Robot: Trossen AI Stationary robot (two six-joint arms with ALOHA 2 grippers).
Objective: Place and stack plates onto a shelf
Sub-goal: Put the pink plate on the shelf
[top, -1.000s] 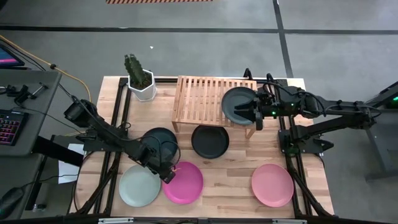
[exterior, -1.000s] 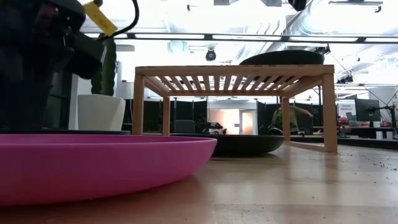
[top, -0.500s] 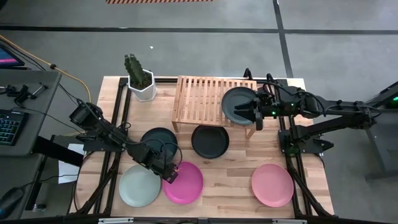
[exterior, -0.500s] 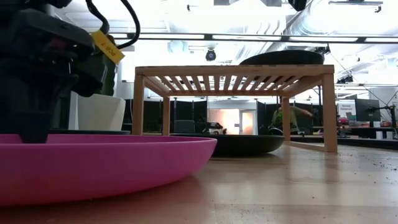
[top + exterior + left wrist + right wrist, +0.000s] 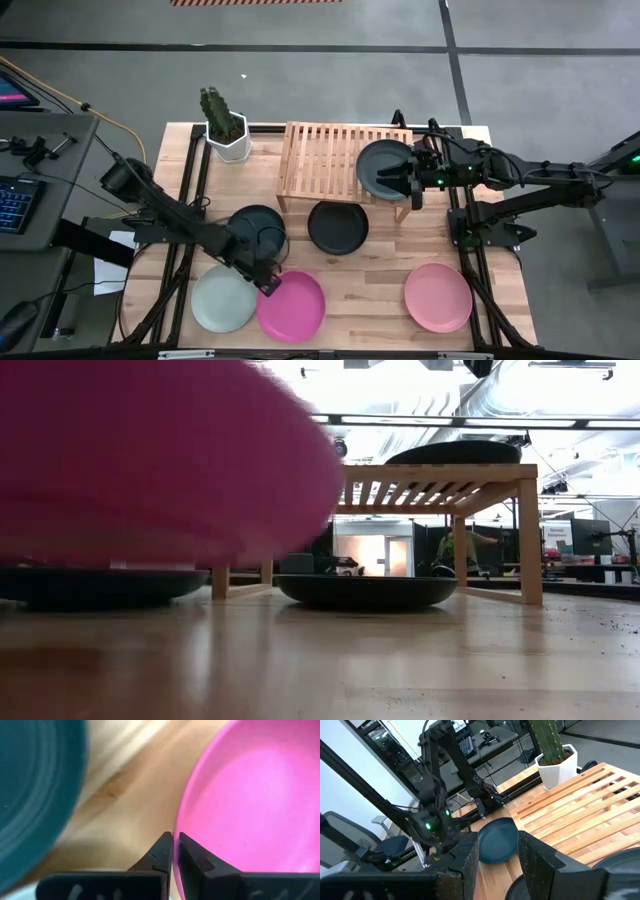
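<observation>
Plates lie spread across the counter, and the step in hand looks like the pickup of the hot pink plate. At the near left sits the pale mint green plate, untouched. Just to its right the left gripper is clamped on the far-left rim of the hot pink plate; the left wrist view shows its two fingers pinched nearly together with the pink rim caught between them. In the low view that plate fills the upper left and hangs clear of the counter (so it is judged lifted or tipped up, not resting flat). The dark teal plate lies just beyond the gripper, and the black plate lies right of it, in front of the shelf.

The dark grey-green plate already rests on the right end of the shelf, with the right gripper at its right edge; in the right wrist view its fingers stand apart, holding nothing. The light pink plate waits at the near right.

By this reckoning one plate is shelved and five remain. The next move calls for carrying the pink plate far and rightward, high enough to clear the teal and black plates, then setting it level on the slats.
</observation>
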